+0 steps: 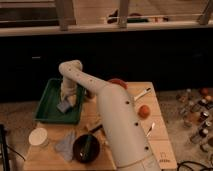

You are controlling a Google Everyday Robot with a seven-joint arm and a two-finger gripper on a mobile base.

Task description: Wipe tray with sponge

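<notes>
A green tray (50, 100) sits at the left side of the wooden table. A grey-blue sponge (64, 105) lies inside the tray toward its right side. My gripper (67, 100) is down in the tray, holding the sponge between its fingers. My white arm (115, 120) reaches from the lower right across the table to the tray.
A white cup (38, 136) stands at the front left. A dark bowl (85, 147) with a utensil and a grey cloth (65, 146) lie at the front. An orange fruit (144, 111) and cutlery (141, 94) lie on the right. Bottles (195, 112) stand beyond the table's right edge.
</notes>
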